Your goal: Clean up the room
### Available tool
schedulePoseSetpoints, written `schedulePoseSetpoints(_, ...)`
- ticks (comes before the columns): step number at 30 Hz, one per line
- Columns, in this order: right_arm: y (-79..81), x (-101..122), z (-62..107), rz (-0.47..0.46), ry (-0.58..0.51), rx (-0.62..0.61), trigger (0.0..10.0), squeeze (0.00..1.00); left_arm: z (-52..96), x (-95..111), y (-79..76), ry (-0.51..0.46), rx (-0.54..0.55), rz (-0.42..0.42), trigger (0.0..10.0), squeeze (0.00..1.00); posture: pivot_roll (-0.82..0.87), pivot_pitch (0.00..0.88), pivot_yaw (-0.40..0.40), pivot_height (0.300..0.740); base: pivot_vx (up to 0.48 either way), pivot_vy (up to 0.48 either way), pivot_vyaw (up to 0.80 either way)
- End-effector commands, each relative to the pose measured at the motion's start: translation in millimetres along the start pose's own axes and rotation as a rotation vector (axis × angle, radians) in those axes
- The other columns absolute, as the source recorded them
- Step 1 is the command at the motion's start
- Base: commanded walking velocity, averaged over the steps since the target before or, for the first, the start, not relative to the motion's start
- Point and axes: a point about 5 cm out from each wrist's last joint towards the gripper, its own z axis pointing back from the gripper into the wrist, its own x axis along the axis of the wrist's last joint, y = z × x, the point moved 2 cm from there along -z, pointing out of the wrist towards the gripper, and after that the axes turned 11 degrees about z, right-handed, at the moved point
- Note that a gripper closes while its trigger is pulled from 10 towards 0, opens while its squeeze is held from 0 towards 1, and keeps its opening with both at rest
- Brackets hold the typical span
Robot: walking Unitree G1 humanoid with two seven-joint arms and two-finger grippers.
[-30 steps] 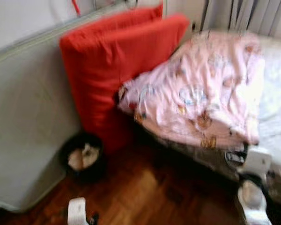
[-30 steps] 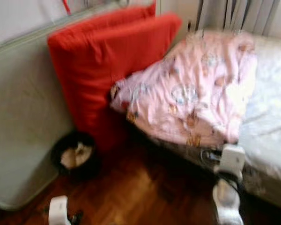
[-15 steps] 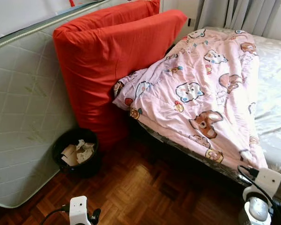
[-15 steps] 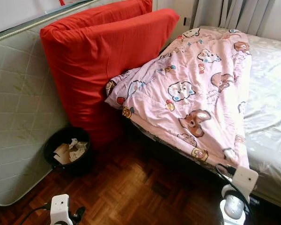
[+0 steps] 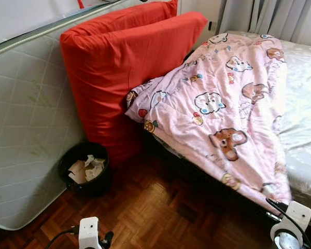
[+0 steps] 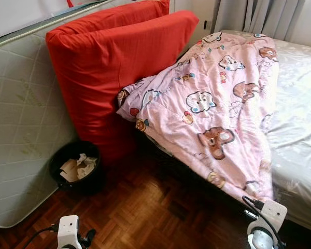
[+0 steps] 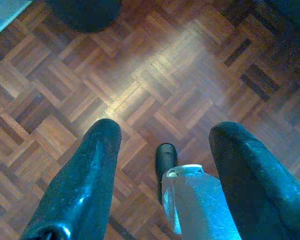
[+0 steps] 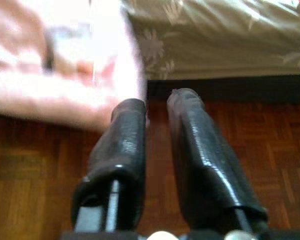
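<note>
A pink cartoon-print blanket (image 5: 223, 104) lies bunched on the bed (image 5: 307, 93), and its lower corner hangs over the bed's near edge. My right gripper (image 8: 157, 100) is low beside that edge. Its fingers are shut, with nothing seen between them, and the blurred blanket (image 8: 60, 60) lies against one fingertip (image 8: 132, 107). My left gripper (image 7: 167, 127) hangs open over the parquet floor (image 7: 155, 60), holding nothing. A black waste bin (image 5: 85, 168) with crumpled paper in it stands on the floor to the left.
Two red cushioned slabs (image 5: 119, 67) lean upright between the bed and a white quilted mattress (image 5: 26, 129) propped against the wall. Grey curtains (image 5: 280, 15) hang behind the bed. Parquet floor (image 5: 160, 207) lies between the bin and the bed.
The blur from a second ago has gone. My right wrist has sunk lower in the picture, and the blanket's hanging corner has stretched further down the bed's edge. The left arm has hardly moved.
</note>
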Motion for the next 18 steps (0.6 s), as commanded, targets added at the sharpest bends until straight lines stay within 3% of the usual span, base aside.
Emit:
schedulePoseSetpoints(1, -4.4, -11.8, 2.0, -0.006, 0.044, -0.003, 10.0, 1.0, 1.9, -6.5, 3.2, 0.027, 0.009, -0.005, 10.0, 0.0, 0.08, 0.077, 0.057, 0.74, 0.0, 0.0, 0.0)
schedulePoseSetpoints(6, -5.2, -16.1, 2.9, 0.009, 0.054, 0.013, 10.0, 1.0, 2.0, -7.8, 2.7, 0.032, 0.009, 0.0, 10.0, 0.0, 0.09, 0.072, 0.055, 0.74, 0.0, 0.0, 0.0)
schedulePoseSetpoints(7, -4.5, -20.9, 4.0, 0.023, 0.073, 0.028, 10.0, 0.8, 2.0, -8.4, 2.2, 0.036, 0.007, 0.003, 10.0, 0.0, 0.09, 0.069, 0.05, 0.74, 0.0, 0.0, 0.0)
schedulePoseSetpoints(8, -3.4, -23.3, 4.7, 0.028, 0.083, 0.04, 10.0, 0.0, 2.0, -8.7, 2.1, 0.038, 0.007, 0.004, 10.0, 0.0, 0.09, 0.069, 0.05, 0.74, 0.0, 0.0, 0.0)
schedulePoseSetpoints(14, 24.8, -33.4, 13.3, 0.039, 0.112, 0.247, 10.0, 0.0, 0.5, -7.5, -0.3, 0.048, 0.002, 0.009, 10.0, 0.0, 0.11, 0.068, 0.029, 0.74, 0.0, 0.0, 0.0)
schedulePoseSetpoints(15, 35.6, -35.9, 17.4, 0.073, 0.111, 0.322, 10.0, 0.0, 0.0, -6.7, -1.3, 0.048, 0.001, 0.01, 10.0, 0.0, 0.12, 0.065, 0.02, 0.74, 0.0, 0.0, 0.0)
schedulePoseSetpoints(18, 46.2, -41.9, 23.0, 0.099, 0.13, 0.402, 10.0, 0.0, -1.3, -5.1, -5.0, 0.044, -0.001, 0.013, 10.0, 0.0, 0.15, 0.076, -0.007, 0.74, 0.0, 0.0, 0.0)
